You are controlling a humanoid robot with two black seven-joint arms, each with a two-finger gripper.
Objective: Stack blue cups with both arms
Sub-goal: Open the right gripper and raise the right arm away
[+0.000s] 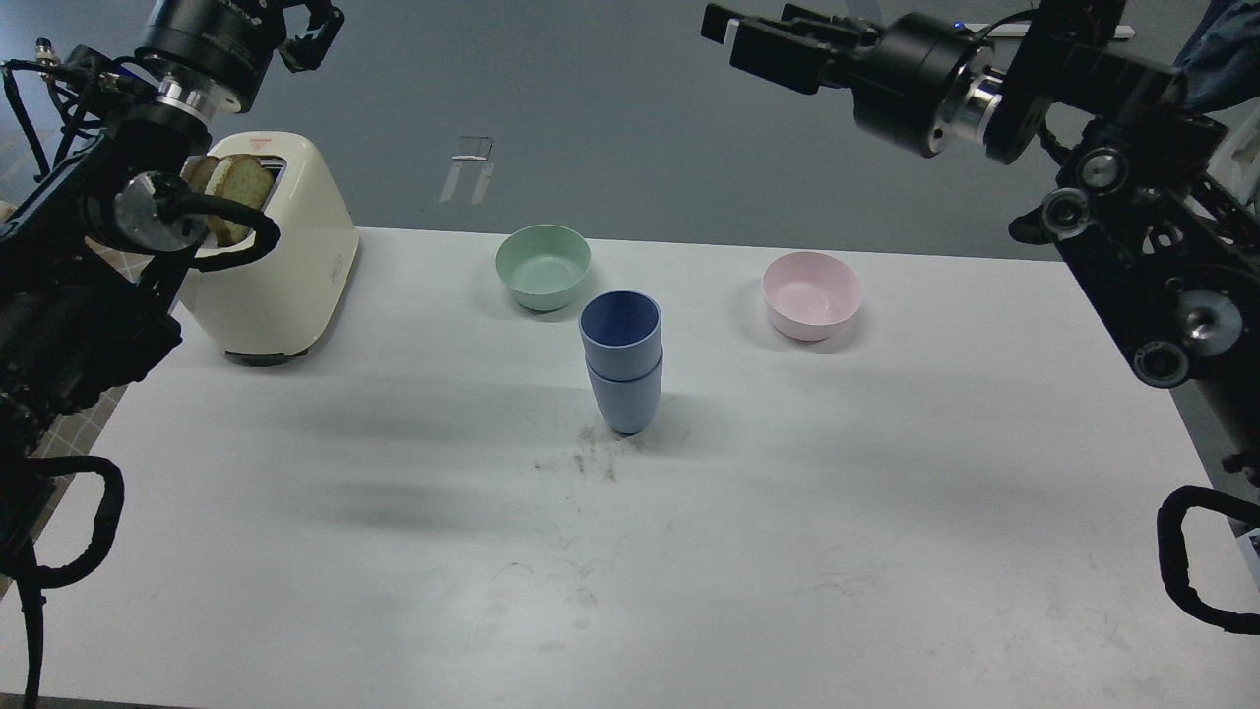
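The two blue cups stand nested upright in the middle of the white table (295, 551): the upper cup (620, 325) sits inside the lower cup (624, 399). My right gripper (733, 30) is raised high at the top of the view, far above and to the right of the stack; its fingers look apart and it holds nothing. My left gripper (313, 28) is at the top left, above the toaster, dark and partly cut off by the frame edge, so I cannot tell how its fingers stand.
A mint-green bowl (543, 266) sits just behind the stack to the left. A pink bowl (812, 293) sits behind it to the right. A cream toaster (281, 251) with bread slices stands at the back left, next to my left arm.
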